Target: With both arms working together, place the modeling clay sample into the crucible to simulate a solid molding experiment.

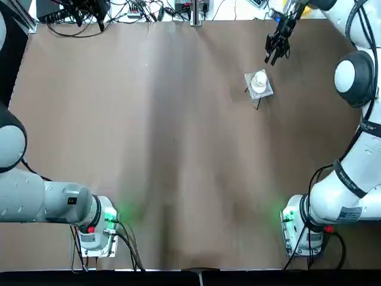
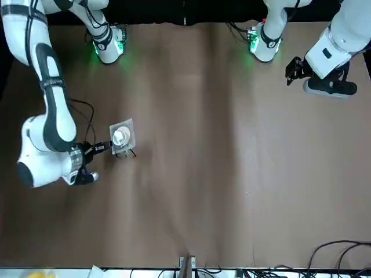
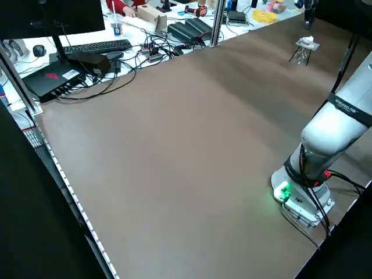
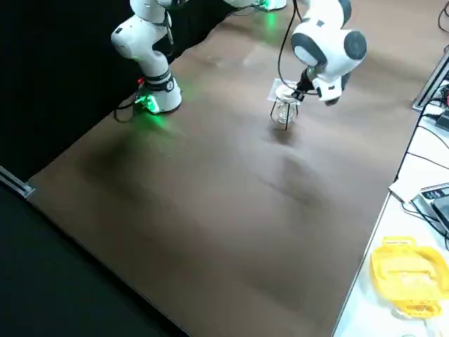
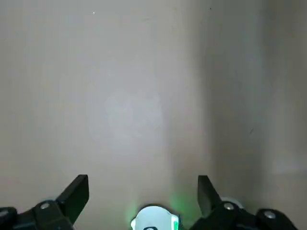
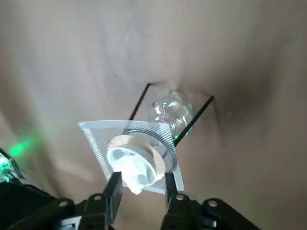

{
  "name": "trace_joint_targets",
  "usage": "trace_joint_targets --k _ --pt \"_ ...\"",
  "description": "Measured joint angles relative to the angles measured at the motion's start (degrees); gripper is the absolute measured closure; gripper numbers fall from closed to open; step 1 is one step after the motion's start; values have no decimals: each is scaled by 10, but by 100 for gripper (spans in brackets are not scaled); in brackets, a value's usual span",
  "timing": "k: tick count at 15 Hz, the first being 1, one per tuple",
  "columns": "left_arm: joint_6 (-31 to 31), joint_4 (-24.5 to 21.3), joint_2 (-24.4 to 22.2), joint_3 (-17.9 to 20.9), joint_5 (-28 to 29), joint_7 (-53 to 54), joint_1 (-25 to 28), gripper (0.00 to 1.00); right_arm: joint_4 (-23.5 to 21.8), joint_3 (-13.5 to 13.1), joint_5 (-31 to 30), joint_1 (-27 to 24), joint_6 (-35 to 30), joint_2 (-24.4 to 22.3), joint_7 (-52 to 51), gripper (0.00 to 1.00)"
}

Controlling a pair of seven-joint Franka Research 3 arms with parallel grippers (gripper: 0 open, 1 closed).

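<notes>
A whitish lump, apparently the modeling clay sample (image 6: 136, 178), is seen at the mouth of the crucible (image 6: 152, 154), just ahead of the fingertips of the right gripper (image 6: 143, 175); how deep it is seated cannot be told. The crucible, a small round white cup, is held up by a square silvery mesh plate (image 6: 98, 139), which is carried on thin dark legs (image 6: 194, 120). The mouth of the cup is turned toward the right gripper's camera. By the right gripper nothing is seen to be grasped: its two fingers are parted, and it is placed just beside the plate, on the side farther from the robot's bases. Below the plate, lower than the right gripper, a clear glass vessel (image 6: 173, 111) is set among the legs. Well apart from all this, out past the robot's left side of the table, the left gripper (image 5: 144, 178) is held above the brown table (image 1: 161, 149), its fingers spread wide with nothing between them. Beyond the right gripper, across the table's far edge, a white work surface is covered with tangled cables (image 3: 136, 61), a black monitor (image 3: 52, 23), a keyboard (image 3: 99, 46) and a yellow tray (image 4: 407, 274), and a person's hand (image 3: 129, 11) in a red sleeve is seen there
</notes>
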Motion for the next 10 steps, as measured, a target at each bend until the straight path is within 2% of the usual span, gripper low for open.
trace_joint_targets --k 3,4,6,9,10 --pt "-10 0 -2 0 1 0 0 0 15 -23 -1 -1 -1 -51 0 56" --pt "-10 0 -2 0 1 0 0 0 18 -32 -6 -2 -3 -74 0 51" --pt "-10 0 -2 -2 1 0 0 0 19 -40 -49 -3 -7 -121 0 47" --pt "-11 0 -2 -11 1 -1 0 0 18 -38 -117 -1 -11 -173 8 26" --pt "-11 1 -3 -13 1 -1 0 0 18 -38 -124 -1 -11 -184 14 26"
